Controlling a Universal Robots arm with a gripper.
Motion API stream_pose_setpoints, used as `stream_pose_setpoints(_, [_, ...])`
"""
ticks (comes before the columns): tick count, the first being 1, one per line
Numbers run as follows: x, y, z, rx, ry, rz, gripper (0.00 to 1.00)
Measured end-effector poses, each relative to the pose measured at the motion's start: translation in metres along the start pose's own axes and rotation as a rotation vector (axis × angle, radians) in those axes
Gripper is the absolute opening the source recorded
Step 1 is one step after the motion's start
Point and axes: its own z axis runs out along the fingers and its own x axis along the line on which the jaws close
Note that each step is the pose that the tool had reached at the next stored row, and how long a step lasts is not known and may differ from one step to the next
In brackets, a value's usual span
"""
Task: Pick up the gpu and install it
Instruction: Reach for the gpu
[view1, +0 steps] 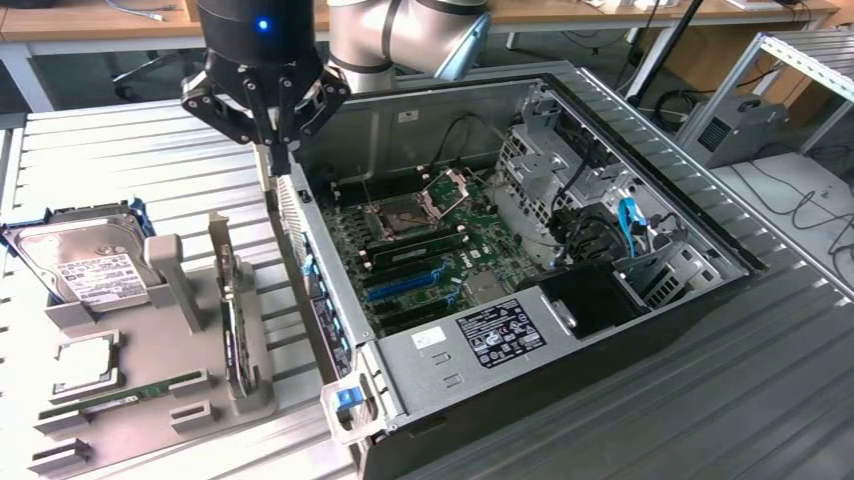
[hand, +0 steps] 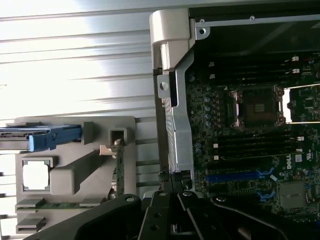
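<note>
- gpu (view1: 235, 330) (hand: 119, 172) stands on edge in the grey holder (view1: 147, 345); untouched; well apart from the pincer, toward the exterior view's left
- pincer (view1: 276, 142) clenched, grasping nothing; the open computer case (view1: 400, 130) rear wall lies just beneath it

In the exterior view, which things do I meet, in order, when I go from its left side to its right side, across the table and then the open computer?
hard drive → gpu → CPU socket → blue cable
</note>
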Motion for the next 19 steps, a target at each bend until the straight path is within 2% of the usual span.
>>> stream_pose_setpoints(19, [0.005, -0.0005, 0.0015, 0.0001, 0.0001, 0.0, 0.11])
